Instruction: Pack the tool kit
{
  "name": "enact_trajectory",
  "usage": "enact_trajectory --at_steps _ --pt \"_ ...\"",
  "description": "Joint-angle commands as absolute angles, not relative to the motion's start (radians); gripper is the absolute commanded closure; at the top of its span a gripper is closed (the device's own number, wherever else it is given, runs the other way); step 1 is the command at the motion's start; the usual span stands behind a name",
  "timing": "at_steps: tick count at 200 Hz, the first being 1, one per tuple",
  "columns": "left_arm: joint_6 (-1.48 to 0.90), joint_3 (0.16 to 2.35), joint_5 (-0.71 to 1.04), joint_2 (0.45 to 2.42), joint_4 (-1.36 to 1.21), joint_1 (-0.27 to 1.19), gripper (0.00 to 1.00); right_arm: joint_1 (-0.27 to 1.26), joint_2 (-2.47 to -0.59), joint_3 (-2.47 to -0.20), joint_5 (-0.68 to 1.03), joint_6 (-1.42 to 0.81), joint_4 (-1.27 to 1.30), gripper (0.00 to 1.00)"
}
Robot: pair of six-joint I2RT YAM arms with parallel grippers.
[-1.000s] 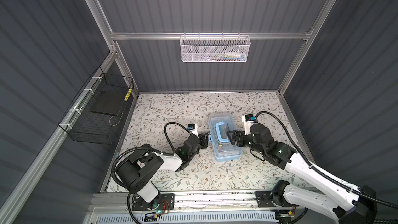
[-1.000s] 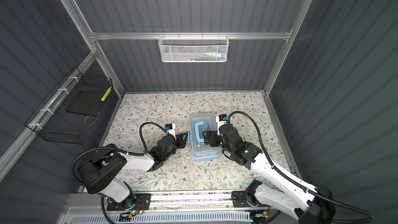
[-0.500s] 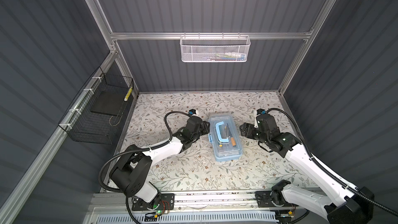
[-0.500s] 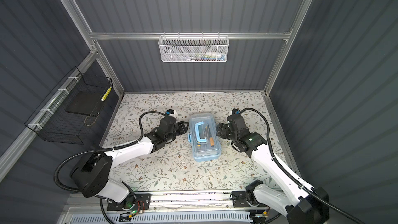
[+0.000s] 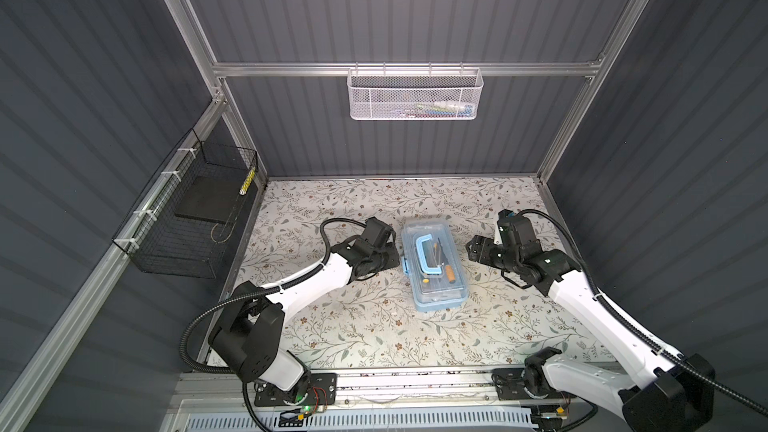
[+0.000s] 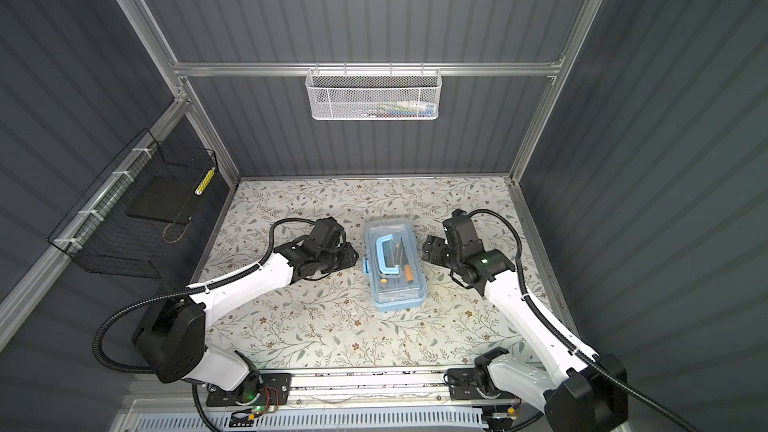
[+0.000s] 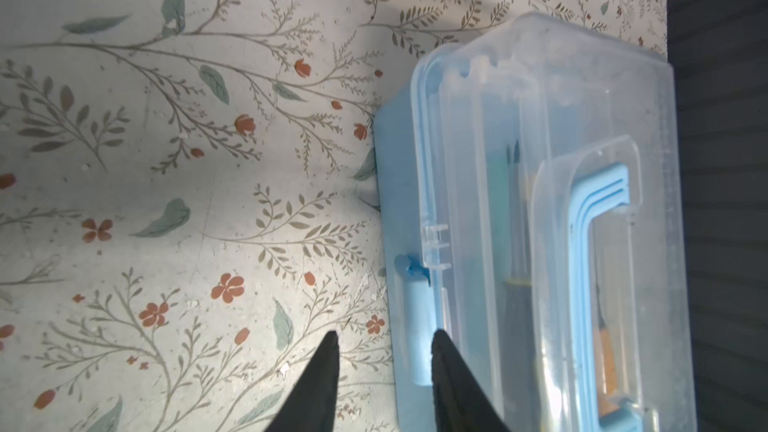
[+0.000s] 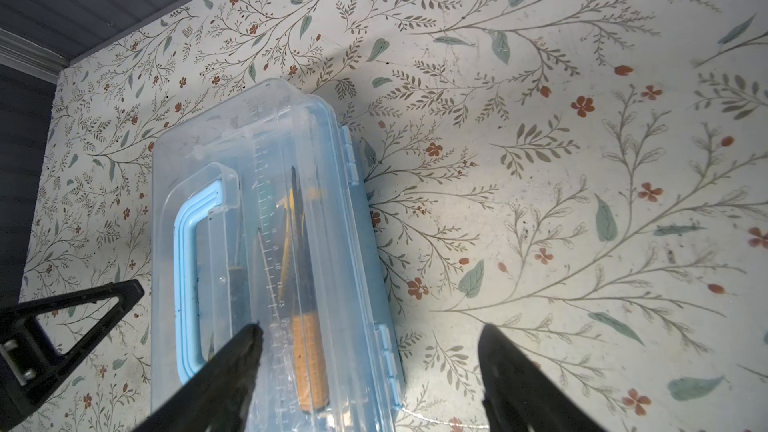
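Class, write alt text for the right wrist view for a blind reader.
A closed light-blue tool box with a clear lid and blue handle lies on a floral table, tools visible inside. The right gripper stands wide open in the foreground.

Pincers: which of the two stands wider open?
The right pincer, jaws spread wide beside the box; the left pincer shows only a narrow gap.

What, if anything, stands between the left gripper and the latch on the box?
Nothing visible does. The left gripper sits open beside the box, close by the blue latch on its side wall; the latch shows between its fingertips.
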State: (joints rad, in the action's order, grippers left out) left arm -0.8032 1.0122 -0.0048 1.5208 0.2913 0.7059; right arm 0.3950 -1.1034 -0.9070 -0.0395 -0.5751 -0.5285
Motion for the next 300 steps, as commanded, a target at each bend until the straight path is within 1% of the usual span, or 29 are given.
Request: enact_trajectory --at_steps 1,37,44,131,226,300 --pt "-0.833 0.984 0.062 1.52 0.264 0.701 0.62 0.388 -1.113 -0.913 -0.008 -0.561 -0.526 0.19" --pt "-0.856 0.976 0.087 1.55 0.215 0.706 0.62 0.383 -1.112 -0.901 0.003 -0.558 -0.51 0.19" --pt "-0.857 0.977 0.09 1.559 0.209 0.707 0.62 0.381 -1.142 -0.899 0.005 -0.558 -0.507 0.19" --pt "-0.845 0.977 0.08 1.605 0.188 0.716 0.62 0.372 -1.155 -0.886 0.034 -0.553 -0.491 0.19" --pt "-0.846 0.962 0.041 1.611 0.221 0.715 0.69 0.367 -1.16 -0.873 0.038 -0.56 -0.479 0.18" --pt "-0.857 0.934 0.1 1.634 0.092 0.714 0.71 0.366 -1.156 -0.848 0.067 -0.579 -0.433 0.18"
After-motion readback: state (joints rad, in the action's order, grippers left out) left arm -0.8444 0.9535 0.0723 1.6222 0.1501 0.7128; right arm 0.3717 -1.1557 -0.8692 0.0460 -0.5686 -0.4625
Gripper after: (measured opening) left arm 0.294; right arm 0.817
